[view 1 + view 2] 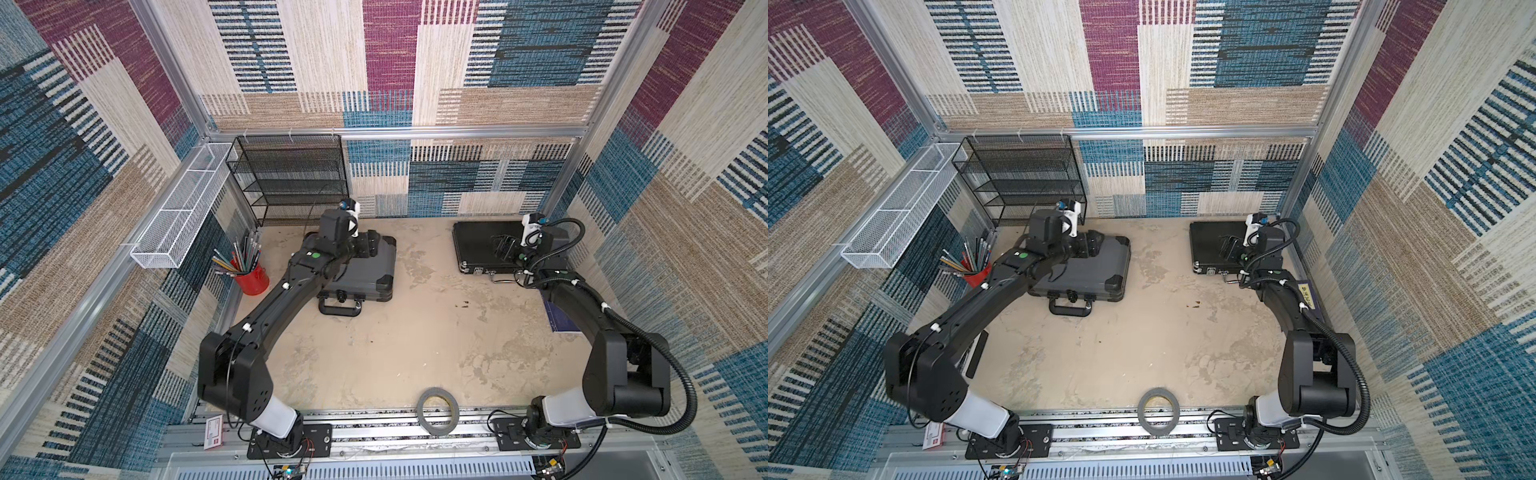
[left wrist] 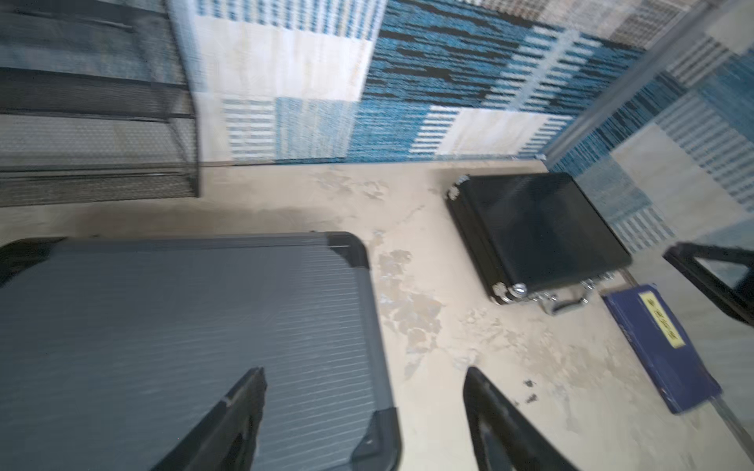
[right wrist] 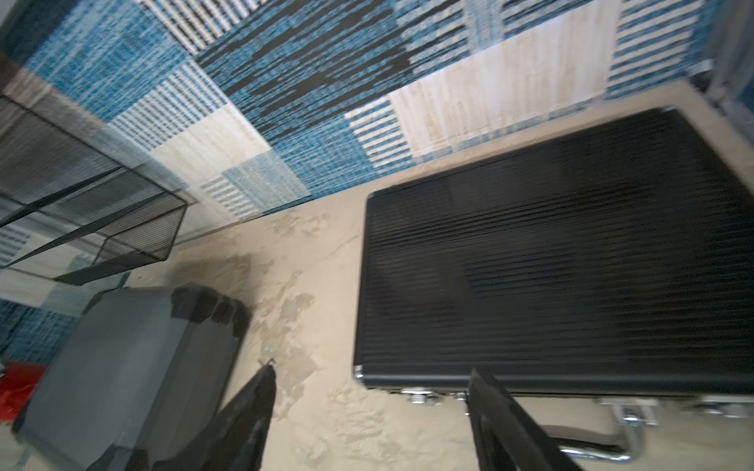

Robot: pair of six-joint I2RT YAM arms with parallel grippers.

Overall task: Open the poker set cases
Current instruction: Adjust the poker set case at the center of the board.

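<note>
**Both cases lie shut; our grippers hang above them, jaws apart.**

The grey case (image 1: 365, 276) sits on the left of the counter (image 1: 415, 353) and the black case (image 1: 478, 245) at the back right. Both have their handles and latches turned toward our bases, which we judge keeps the fastenings within reach. Our left gripper (image 2: 365, 416) hovers over the grey lid's right side, fingers spread with nothing between them. Our right gripper (image 3: 373, 420) hovers over the black lid, equally wide and empty. We judge the jaws stand wide ready for the latches, which must be released before either lid lifts.
</note>
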